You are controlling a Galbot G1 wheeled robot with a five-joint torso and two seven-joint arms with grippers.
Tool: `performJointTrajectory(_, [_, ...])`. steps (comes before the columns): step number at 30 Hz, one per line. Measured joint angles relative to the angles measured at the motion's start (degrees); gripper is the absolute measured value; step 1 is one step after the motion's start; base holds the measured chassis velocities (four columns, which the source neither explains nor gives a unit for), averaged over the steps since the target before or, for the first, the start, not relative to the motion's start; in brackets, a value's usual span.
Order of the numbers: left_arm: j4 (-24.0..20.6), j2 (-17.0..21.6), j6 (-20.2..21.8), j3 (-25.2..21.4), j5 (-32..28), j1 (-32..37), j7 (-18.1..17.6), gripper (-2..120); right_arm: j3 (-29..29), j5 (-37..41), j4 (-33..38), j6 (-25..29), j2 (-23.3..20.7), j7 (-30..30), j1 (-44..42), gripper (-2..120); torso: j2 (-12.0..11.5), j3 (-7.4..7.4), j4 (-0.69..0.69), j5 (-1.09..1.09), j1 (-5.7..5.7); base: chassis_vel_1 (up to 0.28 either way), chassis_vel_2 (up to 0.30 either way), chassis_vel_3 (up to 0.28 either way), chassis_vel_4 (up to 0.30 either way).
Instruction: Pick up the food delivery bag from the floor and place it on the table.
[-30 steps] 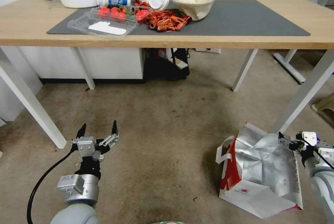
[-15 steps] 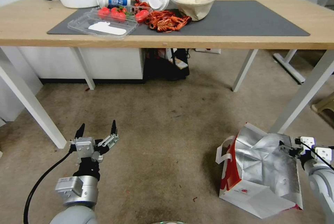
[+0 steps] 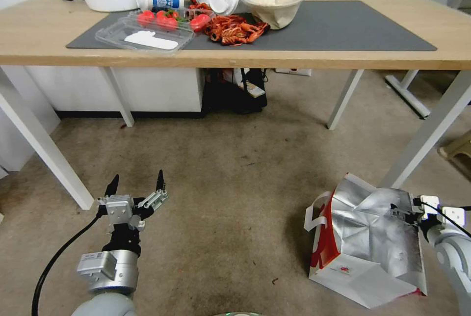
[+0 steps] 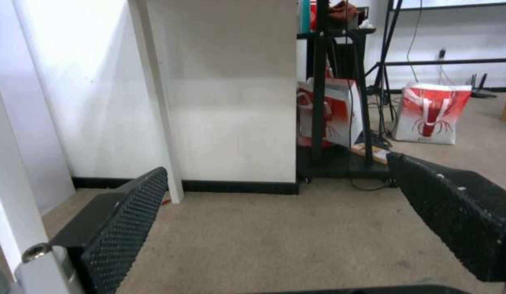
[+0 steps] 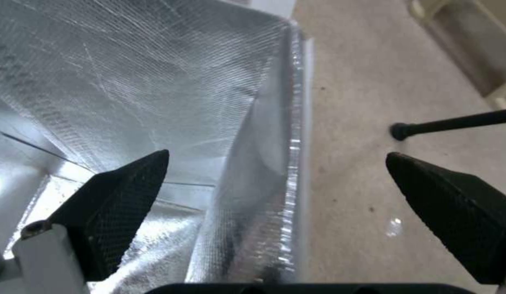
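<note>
Left gripper (image 3: pixel 136 184): low at the robot's left, fingers spread wide, pointing forward, holding nothing. Right gripper (image 3: pixel 403 213): low at the far right, wrist angled inward, fingers parted, nothing clamped.

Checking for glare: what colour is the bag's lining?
Shiny silver foil, clearest in the right wrist view on the bag.

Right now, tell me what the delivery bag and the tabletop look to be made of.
Food delivery bag: seemingly paper outside, matte red and white, holding stiff creases; its lining looks like crinkled, shiny silver foil. Table: light wood-look top with faint grain, possibly laminate, on white legs, probably painted metal.
</note>
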Motion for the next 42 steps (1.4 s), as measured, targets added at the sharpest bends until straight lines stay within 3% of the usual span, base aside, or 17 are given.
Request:
performJointTrajectory(9, [-0.1,-0.1,0.0,-0.2,0.2,0.2,0.0,100,-0.7,0.2,-2.6,1.5,-0.1,-1.8,1.1,100,0.0,0.00,-0.02,0.01,0.00,0.000,0.000,0.000,0.000])
performJointTrajectory(12, [-0.1,-0.2,0.0,-0.2,0.2,0.3,0.0,100,-1.0,0.2,-3.5,2.0,-0.1,-2.4,1.5,88,0.0,0.00,-0.02,0.00,0.00,0.000,0.000,0.000,0.000])
performJointTrajectory(14, [-0.1,-0.2,0.0,-0.2,0.2,0.4,0.0,100,-1.1,0.2,-3.6,2.1,-0.1,-2.6,1.6,88,0.0,0.00,-0.02,0.00,0.00,0.000,0.000,0.000,0.000])
performJointTrajectory(16, [-0.1,-0.3,0.0,-0.3,0.4,0.4,0.0,100,-1.5,0.2,-4.2,2.2,-0.1,-3.2,1.9,73,0.0,0.00,-0.01,0.01,0.00,0.000,0.000,0.000,0.000])
performJointTrajectory(18, [-0.1,-0.3,0.0,-0.3,0.4,0.4,0.0,100,-1.6,0.2,-4.3,2.3,-0.1,-3.3,1.9,71,0.0,0.00,-0.01,0.01,0.00,0.000,0.000,0.000,0.000])
performJointTrajectory(20, [-0.1,-0.5,0.0,-0.3,0.6,0.5,0.0,100,-1.9,0.1,-4.7,2.9,0.1,-3.9,2.2,56,0.0,0.00,-0.01,0.00,0.00,0.000,0.000,0.000,0.000])
performJointTrajectory(31, [-0.4,-0.8,-0.5,-0.2,0.8,0.7,-0.2,100,-1.7,0.5,-4.9,5.0,0.3,-6.1,1.3,19,0.0,0.00,-0.02,0.01,0.00,0.000,0.000,0.000,0.000])
performJointTrajectory(33, [-0.6,-0.8,-0.6,-0.2,1.1,0.9,-0.3,100,-1.6,1.0,-4.7,5.0,0.3,-6.5,1.1,7,0.0,0.00,-0.02,0.00,0.00,0.000,0.000,0.000,0.000])
performJointTrajectory(36, [-0.7,-0.8,-0.7,-0.2,1.2,1.1,-0.3,100,-1.7,1.0,-4.6,5.1,0.5,-6.7,1.1,0,0.0,0.00,-0.01,0.00,0.00,0.000,0.000,0.000,0.000])
performJointTrajectory(42, [-1.0,-0.6,-0.7,-0.3,1.2,1.0,-0.3,100,-1.7,1.0,-3.6,6.4,1.2,-7.1,0.6,0,0.0,0.00,-0.01,0.00,0.00,0.000,0.000,0.000,0.000])
